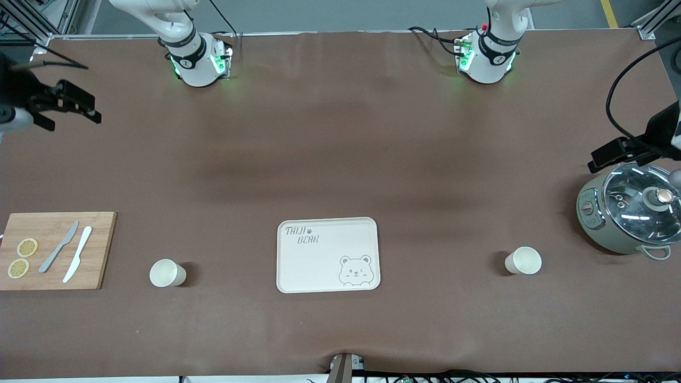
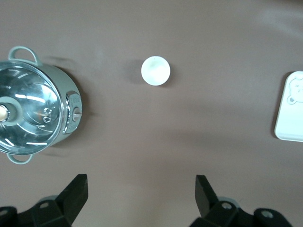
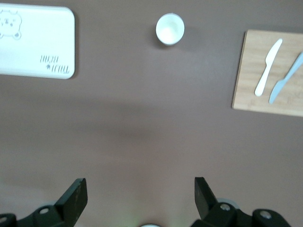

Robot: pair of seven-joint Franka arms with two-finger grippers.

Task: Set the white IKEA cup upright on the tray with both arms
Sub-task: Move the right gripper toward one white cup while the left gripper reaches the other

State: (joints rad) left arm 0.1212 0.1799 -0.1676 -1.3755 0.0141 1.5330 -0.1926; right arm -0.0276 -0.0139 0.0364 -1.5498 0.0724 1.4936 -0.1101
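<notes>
The cream tray (image 1: 319, 266) with "TAIJI BEAR" lettering lies at the table's middle, near the front camera. One white cup (image 1: 167, 273) stands upright beside it toward the right arm's end, and a second white cup (image 1: 523, 260) stands upright toward the left arm's end. My right gripper (image 1: 69, 106) is open and empty, up in the air at the right arm's end. My left gripper (image 1: 617, 154) is open and empty over the table beside the pot. The left wrist view shows its gripper (image 2: 140, 187), a cup (image 2: 155, 70) and the tray's edge (image 2: 291, 113). The right wrist view shows its gripper (image 3: 140, 189), a cup (image 3: 169, 29) and the tray (image 3: 35, 52).
A grey-green pot with a glass lid (image 1: 628, 215) stands at the left arm's end, also in the left wrist view (image 2: 35, 111). A wooden cutting board (image 1: 101, 250) at the right arm's end holds two knives (image 1: 59, 246) and two lemon slices (image 1: 26, 247).
</notes>
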